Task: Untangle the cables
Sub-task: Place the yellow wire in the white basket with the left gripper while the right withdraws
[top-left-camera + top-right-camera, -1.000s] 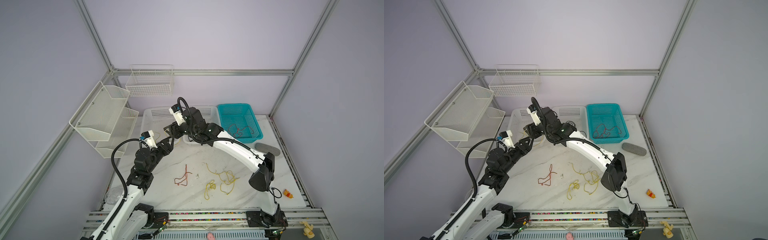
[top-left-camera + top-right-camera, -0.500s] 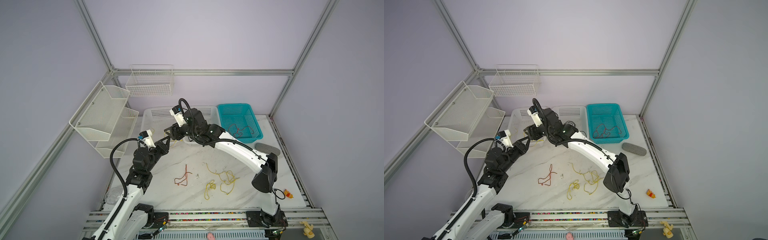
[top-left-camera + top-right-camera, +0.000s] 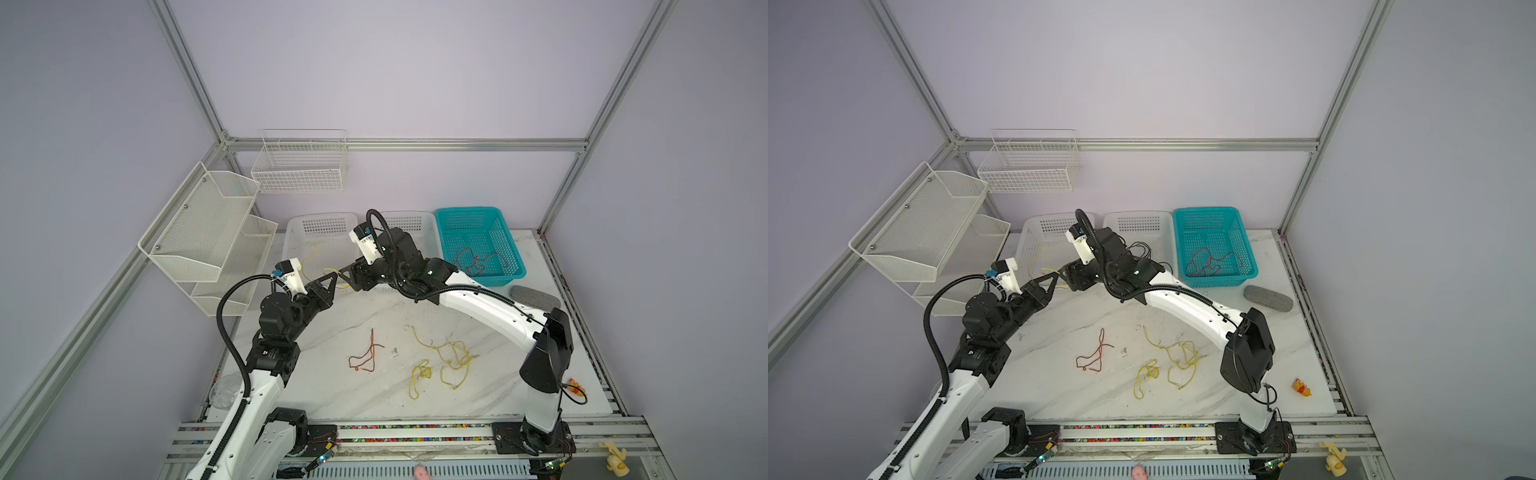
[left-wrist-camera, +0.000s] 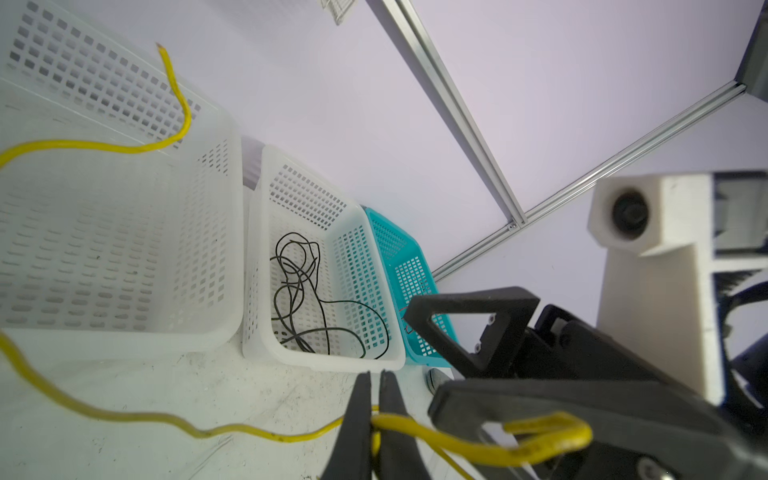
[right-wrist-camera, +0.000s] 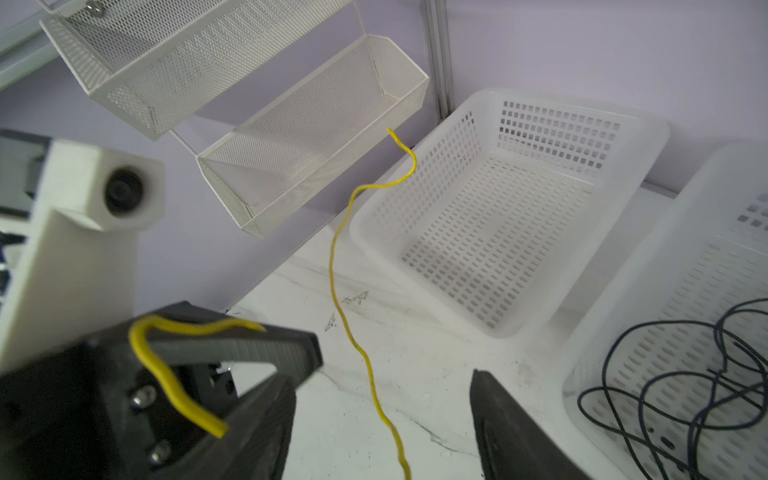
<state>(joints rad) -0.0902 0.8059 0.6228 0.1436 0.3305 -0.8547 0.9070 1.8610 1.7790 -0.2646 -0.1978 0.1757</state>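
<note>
Since 1 s ago the L gripper (image 4: 376, 380) has closed; its jaws are now pressed together, pinching the yellow cable (image 4: 249, 432) just on the near side of the far-left white basket (image 5: 419, 195). That cable's free end sticks up in the air. R gripper (image 5: 382, 378) is right beside it, jaws spread, holding nothing.

Sorted so far, by the look: black cable (image 4: 299, 291) in the middle white basket (image 4: 255, 270), red cable (image 3: 478, 262) in the teal basket (image 3: 469, 218). Far-left basket has nothing in it yet.

Left to do: loose red strand (image 3: 371, 345) and yellow tangle (image 3: 451, 357), mid-table, near side. Approx. halfway, I'd judge.
</note>
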